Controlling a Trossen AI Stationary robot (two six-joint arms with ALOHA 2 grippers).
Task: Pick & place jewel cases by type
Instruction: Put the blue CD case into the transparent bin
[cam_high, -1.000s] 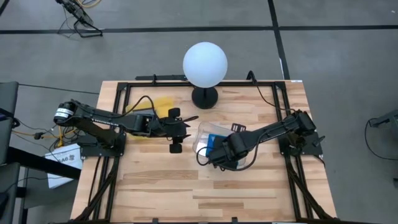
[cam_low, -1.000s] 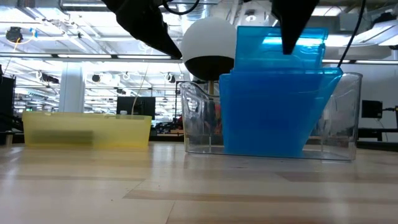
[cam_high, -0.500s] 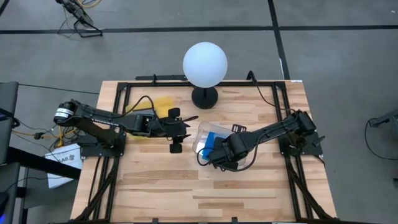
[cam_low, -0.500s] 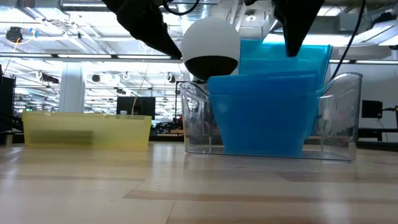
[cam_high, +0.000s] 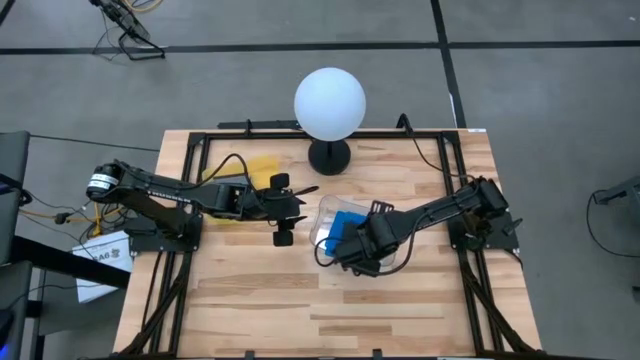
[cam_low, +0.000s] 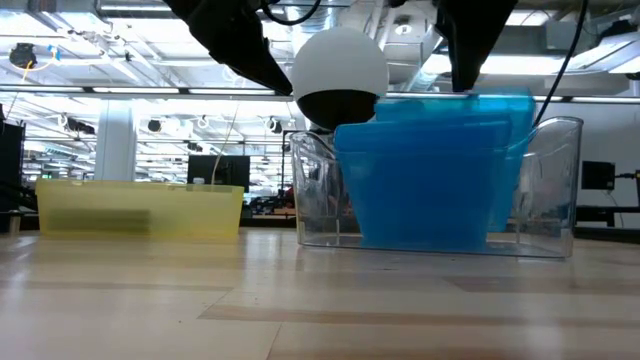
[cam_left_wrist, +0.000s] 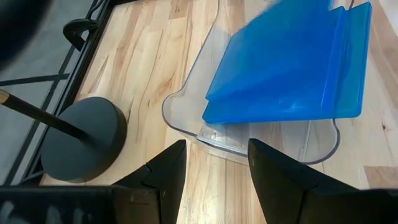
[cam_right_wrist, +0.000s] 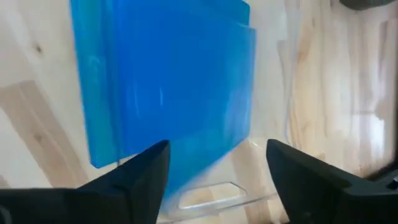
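Blue jewel cases (cam_low: 420, 170) leaning inside clear tray (cam_low: 560, 180); right fingers (cam_right_wrist: 298, 168) spread above.

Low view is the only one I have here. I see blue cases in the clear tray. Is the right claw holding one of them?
Observer: No. In the right wrist view the right claw is open, with the blue cases beyond its fingers.
Operator: Is the clear tray near the lamp?
Observer: Yes. In the high view the clear tray lies just in front of the lamp's base.
Operator: Where is the left claw?
Observer: It hangs between the yellow tray and the clear tray, open and empty.
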